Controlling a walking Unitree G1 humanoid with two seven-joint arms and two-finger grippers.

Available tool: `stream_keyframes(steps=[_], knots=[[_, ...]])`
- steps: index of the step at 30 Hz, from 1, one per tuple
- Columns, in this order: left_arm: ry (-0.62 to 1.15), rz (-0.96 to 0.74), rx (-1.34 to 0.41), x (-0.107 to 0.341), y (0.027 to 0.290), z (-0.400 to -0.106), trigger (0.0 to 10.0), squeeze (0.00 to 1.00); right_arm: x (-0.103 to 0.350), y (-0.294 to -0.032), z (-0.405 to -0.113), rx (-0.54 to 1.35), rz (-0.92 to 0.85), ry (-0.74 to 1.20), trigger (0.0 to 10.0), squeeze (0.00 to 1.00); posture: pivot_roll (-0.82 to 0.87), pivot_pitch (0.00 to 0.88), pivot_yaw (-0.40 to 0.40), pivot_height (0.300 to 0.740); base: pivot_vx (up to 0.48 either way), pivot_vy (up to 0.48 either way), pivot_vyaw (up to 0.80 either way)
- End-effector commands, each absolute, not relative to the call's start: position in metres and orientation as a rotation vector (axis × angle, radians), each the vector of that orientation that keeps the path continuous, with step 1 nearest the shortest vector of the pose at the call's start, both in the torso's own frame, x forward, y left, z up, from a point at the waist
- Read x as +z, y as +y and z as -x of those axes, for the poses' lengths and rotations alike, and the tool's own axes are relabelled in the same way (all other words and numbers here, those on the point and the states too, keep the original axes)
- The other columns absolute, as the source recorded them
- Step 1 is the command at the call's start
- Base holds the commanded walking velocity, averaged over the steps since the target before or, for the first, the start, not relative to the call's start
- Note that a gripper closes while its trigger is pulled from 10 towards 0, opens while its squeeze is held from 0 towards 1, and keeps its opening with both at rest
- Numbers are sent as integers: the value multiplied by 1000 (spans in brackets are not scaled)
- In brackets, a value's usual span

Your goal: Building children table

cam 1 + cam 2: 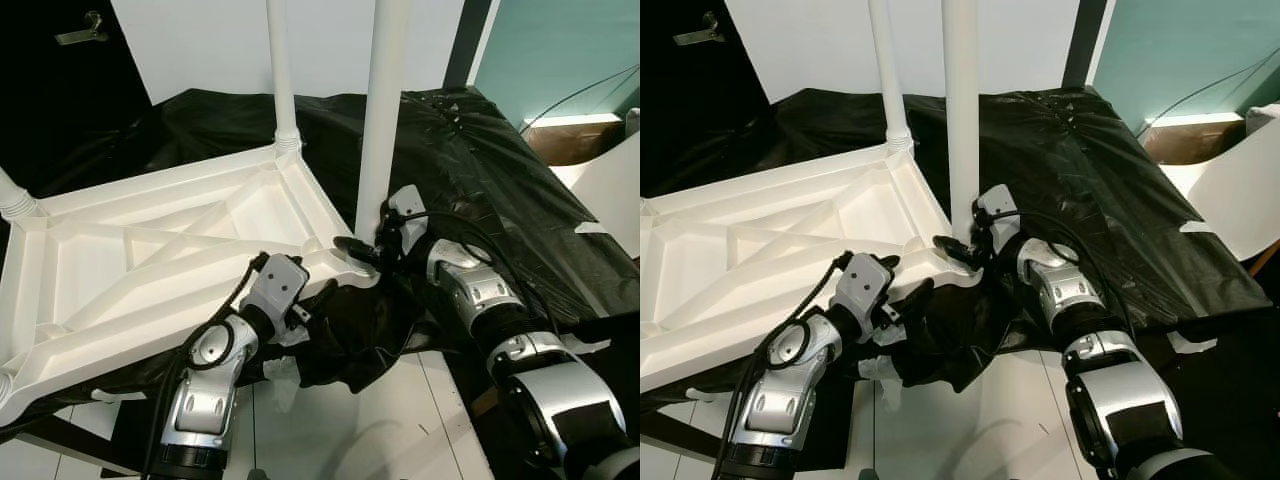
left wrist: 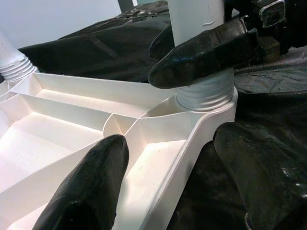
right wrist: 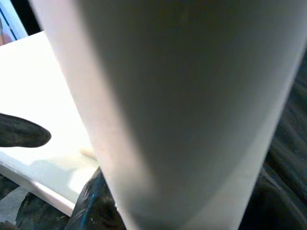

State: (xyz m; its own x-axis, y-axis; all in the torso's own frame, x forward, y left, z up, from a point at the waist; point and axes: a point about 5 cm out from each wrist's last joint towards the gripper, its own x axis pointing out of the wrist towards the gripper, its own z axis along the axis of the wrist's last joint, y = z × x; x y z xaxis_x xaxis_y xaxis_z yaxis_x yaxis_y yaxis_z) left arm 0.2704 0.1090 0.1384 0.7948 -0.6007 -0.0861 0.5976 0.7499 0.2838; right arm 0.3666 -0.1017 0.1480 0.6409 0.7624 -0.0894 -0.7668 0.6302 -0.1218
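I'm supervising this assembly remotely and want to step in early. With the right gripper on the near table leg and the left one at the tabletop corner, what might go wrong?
1. The right gripper clamps the near leg just above its socket; the long leg could lean and bind or pop out.
2. The left gripper straddles the upturned tabletop's corner rim with fingers open, so the top could shift.
3. The loose black plastic sheet under it looks slippery.

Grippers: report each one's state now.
Left gripper: open, fingers straddling the tabletop edge.
Right gripper: shut on the table leg.
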Motion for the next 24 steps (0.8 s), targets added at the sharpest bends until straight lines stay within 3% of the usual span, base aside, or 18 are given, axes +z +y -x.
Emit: stream_keyframes(steps=[1,11,12,13,14,24], knots=[[-18,-293,-539,138,114,-272,10000,0,147,-103,-368,889,184,47,0,0,74,0,-10,740,0,0,0],[-20,-292,-545,139,114,-273,10000,0,145,-108,-370,890,182,57,0,0,68,0,-4,740,0,0,0],[-20,-293,-547,139,114,-273,10000,0,144,-109,-370,891,183,58,667,0,68,0,-4,740,0,0,0],[-19,-293,-548,139,114,-273,10000,0,144,-109,-370,890,184,61,7412,0,66,0,-2,740,0,0,0],[-18,-293,-549,139,114,-273,10000,0,143,-109,-370,889,186,62,10000,0,66,0,-2,740,0,0,0],[-15,-294,-552,138,114,-272,10000,0,142,-110,-371,886,191,69,10000,0,69,0,-4,740,0,0,0]])
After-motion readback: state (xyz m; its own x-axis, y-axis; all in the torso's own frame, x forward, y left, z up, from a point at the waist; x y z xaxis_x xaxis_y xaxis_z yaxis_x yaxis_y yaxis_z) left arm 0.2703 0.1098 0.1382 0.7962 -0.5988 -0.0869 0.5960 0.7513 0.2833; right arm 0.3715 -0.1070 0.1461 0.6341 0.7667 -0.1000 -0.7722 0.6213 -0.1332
